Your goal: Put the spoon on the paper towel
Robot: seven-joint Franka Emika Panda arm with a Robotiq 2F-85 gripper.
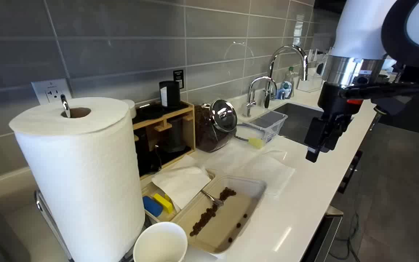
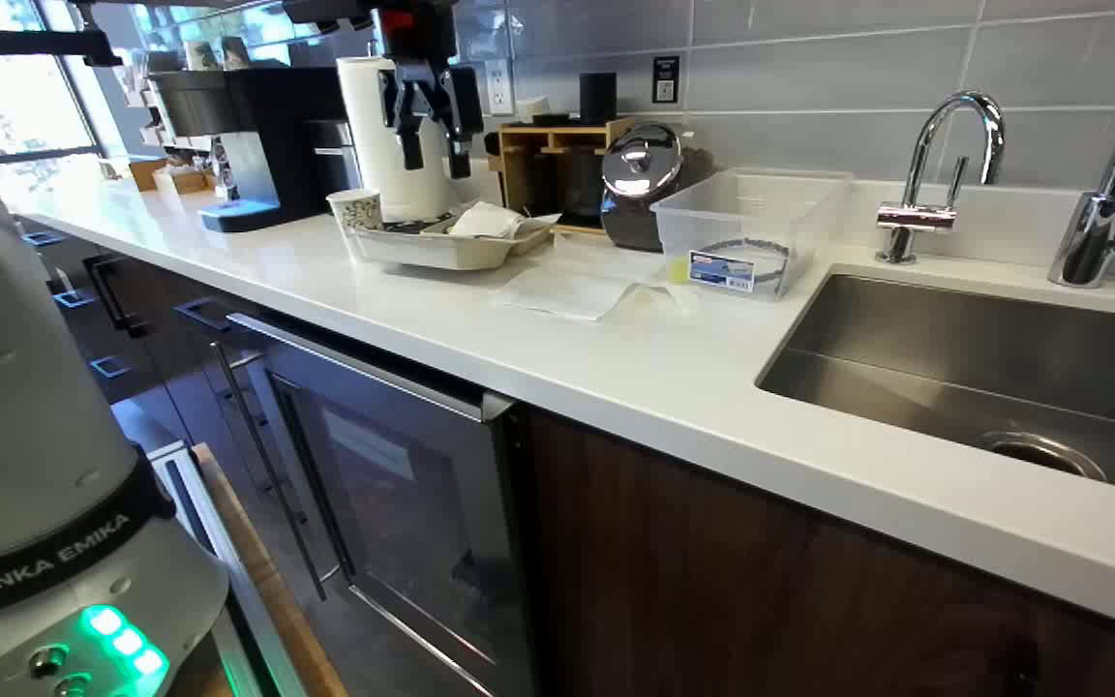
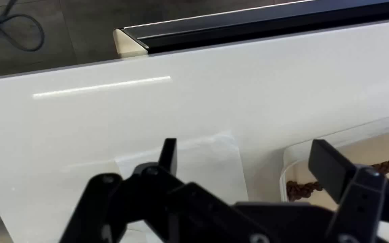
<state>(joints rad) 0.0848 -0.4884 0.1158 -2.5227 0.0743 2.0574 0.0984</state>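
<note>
While the black two-fingered gripper [image 3: 247, 155] is held above the glossy white countertop [image 3: 265, 84] with its fingers spread well apart, the slim grey-metal spoon [image 1: 215, 199] is found in the beige rectangular tray [image 1: 218, 233], its thin handle slanted toward the long rim and its small bowl laid close to dark brown beans [image 1: 204, 220]. Light is caught along the metal. The flat, plain white paper towel [image 1: 267, 171] is spread on the countertop near the tray, apart from the spoon. "FRANKA EMIKA" can be read, in an exterior view, on the black band [image 2: 35, 566] around the grey-white robot base [image 2: 165, 571]. A blue-and-white label [image 2: 724, 271] is borne by the clear plastic bin [image 2: 712, 227] (its print is too small to be made out). Only in an exterior view are the spoon, a blue block [image 1: 152, 206] and a yellow block [image 1: 163, 202] revealed. In the wrist view, one fingertip is seen against the paper towel, the other against the tray.
</note>
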